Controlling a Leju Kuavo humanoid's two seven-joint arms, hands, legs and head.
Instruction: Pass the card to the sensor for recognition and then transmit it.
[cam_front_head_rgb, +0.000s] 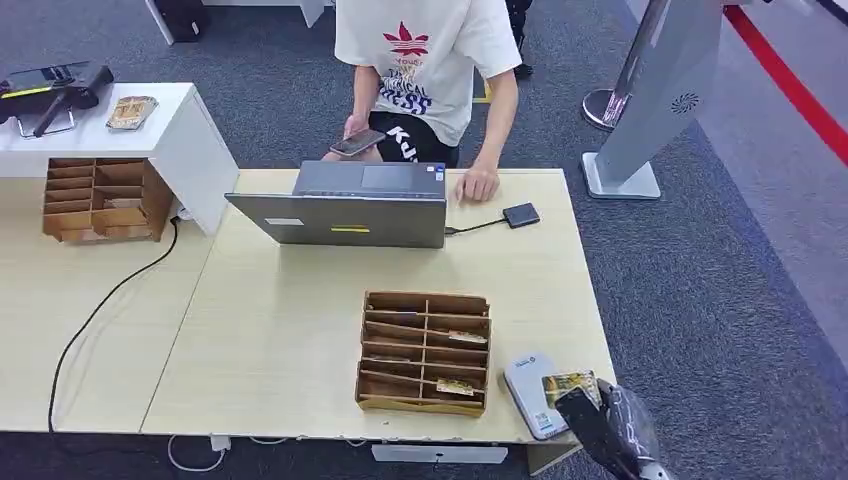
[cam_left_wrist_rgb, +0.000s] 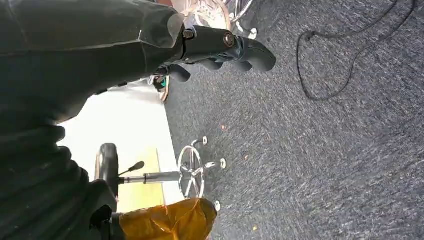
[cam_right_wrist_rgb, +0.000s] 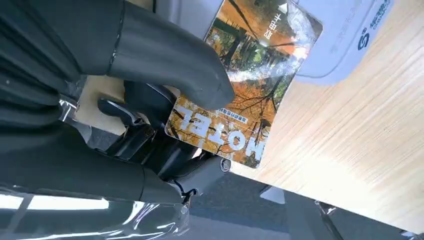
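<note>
One card (cam_right_wrist_rgb: 250, 85), printed with autumn trees and the word HOTEL, is pinched in the right hand (cam_right_wrist_rgb: 165, 95), the thick grey thumb lying over its face and the darker fingers (cam_right_wrist_rgb: 150, 135) clamped against its underside. In the head view the same card (cam_front_head_rgb: 570, 385) sits at the near right corner of the desk (cam_front_head_rgb: 280, 340), overlapping the edge of the sensor (cam_front_head_rgb: 530, 392), a pale grey pad with rounded corners that lies flat on the wood; whether card and pad touch I cannot tell. The right hand (cam_front_head_rgb: 600, 420) comes up from below that corner.

Just beside the sensor, along the near edge, stands a brown card organiser (cam_front_head_rgb: 425, 352) with several slots, a few holding cards. At the far edge an open laptop (cam_front_head_rgb: 345, 205) faces a seated person (cam_front_head_rgb: 430, 60) who holds a phone (cam_front_head_rgb: 357, 143) in one hand and rests the other on the desk. A cable runs from the laptop to a small black box (cam_front_head_rgb: 521, 214) towards the far right corner.

The left hand (cam_left_wrist_rgb: 220, 47) hangs over grey carpet (cam_left_wrist_rgb: 320, 150) with nothing in it, its fingers loosely curled and slightly apart.
</note>
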